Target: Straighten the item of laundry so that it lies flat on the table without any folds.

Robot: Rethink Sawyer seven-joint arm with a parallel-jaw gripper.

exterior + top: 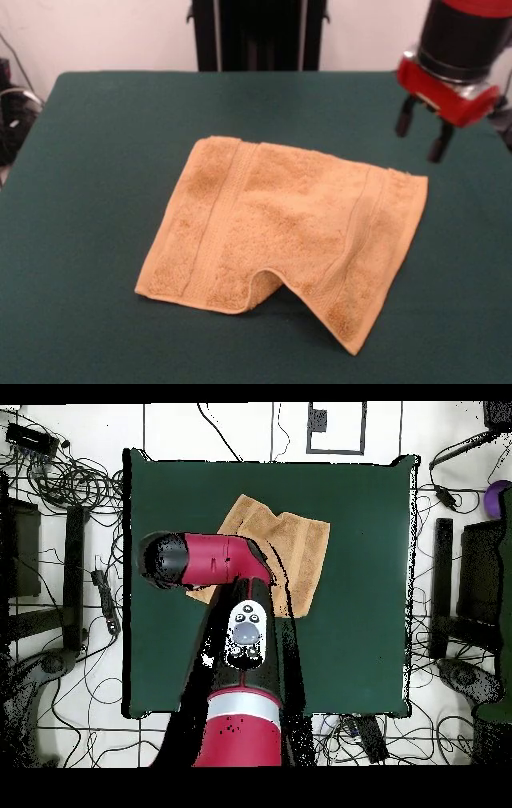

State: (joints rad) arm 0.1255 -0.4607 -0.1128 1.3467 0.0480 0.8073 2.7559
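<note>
In the front view, we see the towel (284, 240) on the middle of the table (88, 160), long axis left to right, its near edge buckled. Our gripper (422, 132) hovers open and empty beyond its far right corner.

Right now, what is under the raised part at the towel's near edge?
Under the hump in the towel a bit of the towel's own cloth and a dark shadowed gap on the green table show. Whether cloth is tucked deeper under it cannot be seen; the towel covers that.
</note>
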